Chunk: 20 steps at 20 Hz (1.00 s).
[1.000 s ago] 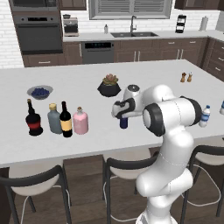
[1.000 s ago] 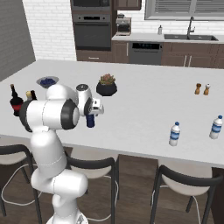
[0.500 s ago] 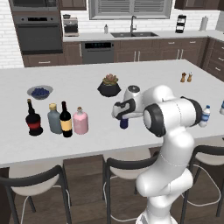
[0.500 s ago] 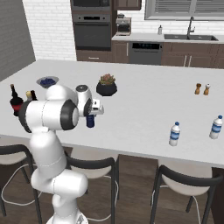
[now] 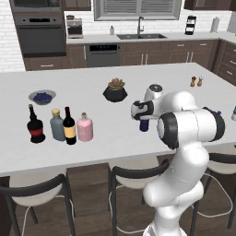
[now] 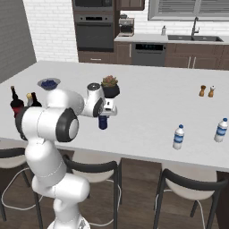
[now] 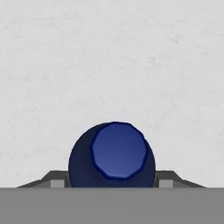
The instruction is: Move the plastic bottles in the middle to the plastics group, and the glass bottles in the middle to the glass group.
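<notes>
Small dark-blue bottle (image 7: 113,157), round smooth cap, upright just above matte white counter (image 7: 109,57), hand (image 7: 113,181) clasping its sides

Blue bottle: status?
Gripper astride the small blue bottle, grip firm. Bottle upright just above counter. Water bottles off to its right, path clear.

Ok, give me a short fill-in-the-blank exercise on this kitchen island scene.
1. The pincer is positioned over the small dark-____ bottle.
2. The pink bottle stands immediately beside the ____ bottle with the yellow label.
3. The number of water bottles near the two orange shakers is ____.

Missing words: blue; wine; two
</notes>
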Available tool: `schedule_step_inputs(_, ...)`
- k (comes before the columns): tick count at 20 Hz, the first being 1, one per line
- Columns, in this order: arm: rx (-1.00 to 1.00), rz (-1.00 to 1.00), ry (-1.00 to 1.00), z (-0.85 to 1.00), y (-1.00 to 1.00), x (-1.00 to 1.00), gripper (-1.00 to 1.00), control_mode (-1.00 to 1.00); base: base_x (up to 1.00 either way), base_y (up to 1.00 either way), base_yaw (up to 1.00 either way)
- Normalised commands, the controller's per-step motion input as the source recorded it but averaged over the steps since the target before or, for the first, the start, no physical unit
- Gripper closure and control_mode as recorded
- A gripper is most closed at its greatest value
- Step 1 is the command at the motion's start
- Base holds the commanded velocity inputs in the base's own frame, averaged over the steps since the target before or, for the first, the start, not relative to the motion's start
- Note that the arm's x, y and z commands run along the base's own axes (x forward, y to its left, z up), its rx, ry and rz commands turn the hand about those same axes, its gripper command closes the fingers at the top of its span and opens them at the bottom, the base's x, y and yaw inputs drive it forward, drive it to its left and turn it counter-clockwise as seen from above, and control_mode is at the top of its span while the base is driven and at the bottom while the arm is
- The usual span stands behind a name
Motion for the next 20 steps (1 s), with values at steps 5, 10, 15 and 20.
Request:
schedule_step_inputs(5,0.0,-0.21,0.08,0.19,-1.0,0.0,1.0,-1.0,0.0,0.0,0.0)
schedule_step_inputs(10,0.0,-0.23,0.12,0.01,-1.0,0.0,1.0,-1.0,0.0,0.0,0.0)
schedule_step_inputs(15,0.0,-0.23,0.08,0.0,-1.0,-0.06,1.0,-1.0,0.0,0.0,0.0)
schedule_step_inputs(20,-0.01,-0.21,0.01,0.0,-0.87,-0.01,1.0,-1.0,0.0,0.0,0.0)
